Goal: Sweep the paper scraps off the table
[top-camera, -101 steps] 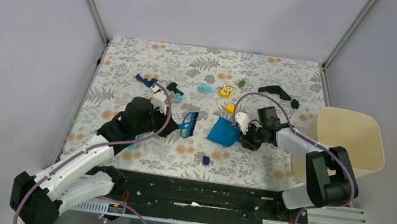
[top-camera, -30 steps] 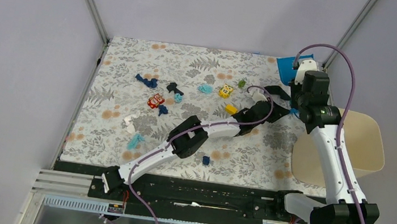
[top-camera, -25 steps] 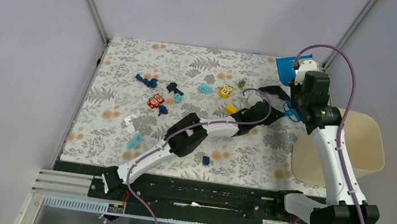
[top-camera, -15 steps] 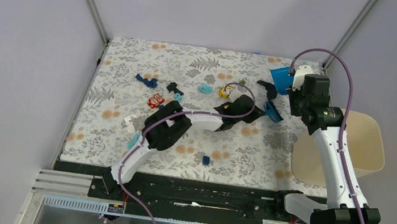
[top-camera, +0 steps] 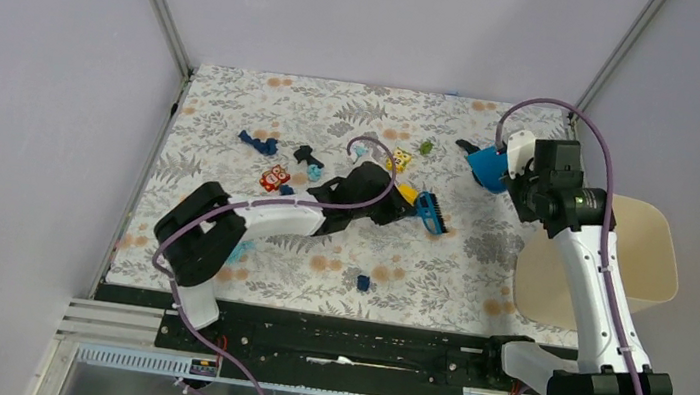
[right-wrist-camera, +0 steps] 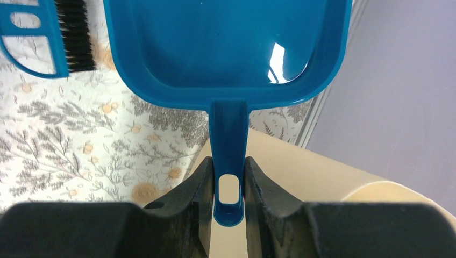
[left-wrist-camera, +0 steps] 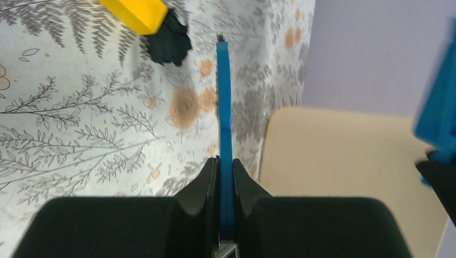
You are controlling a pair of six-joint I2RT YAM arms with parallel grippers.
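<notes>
**Brush [top-camera: 430, 212] and dustpan [top-camera: 486, 166] gripped; paper scraps [top-camera: 363, 282] scattered on the table [top-camera: 478, 274]**

Several things escape us. In the left wrist view the brush appears only edge-on, as a thin blue strip, so its bristles hardly show. The dustpan there is a blurred blue patch cut off at the right edge. The right wrist view crops the brush at the top left corner, leaving part of its blue frame and black bristles. From above, the left arm lies across the middle of the cloth. A light cyan wad [top-camera: 241, 250] peeks out beside its elbow, partly covered. We cannot tell whether the brush touches the cloth.

The cloth is white, printed with grey ferns and orange flowers. The dustpan is smooth, glossy blue plastic: a shallow tray with a narrow handle pierced by a slot. The scraps are small crumpled wads. A dark blue one lies near the front edge, another dark blue one [top-camera: 257, 141] towards the far left, and a green one [top-camera: 426, 147] near the far side. A smooth yellow block [left-wrist-camera: 137, 11] sits against a black wrinkled lump [left-wrist-camera: 169, 45]. A beige bin [top-camera: 621, 251] with rounded corners stands at the table's right edge.

The left gripper [left-wrist-camera: 225, 171] is clamped narrowly on the flat blue handle of the brush, near the table's middle. The right gripper [right-wrist-camera: 228, 174] is closed on the dustpan's handle, its jaws on either side of the slot. It holds the pan near the far right of the table, beside the bin.
</notes>
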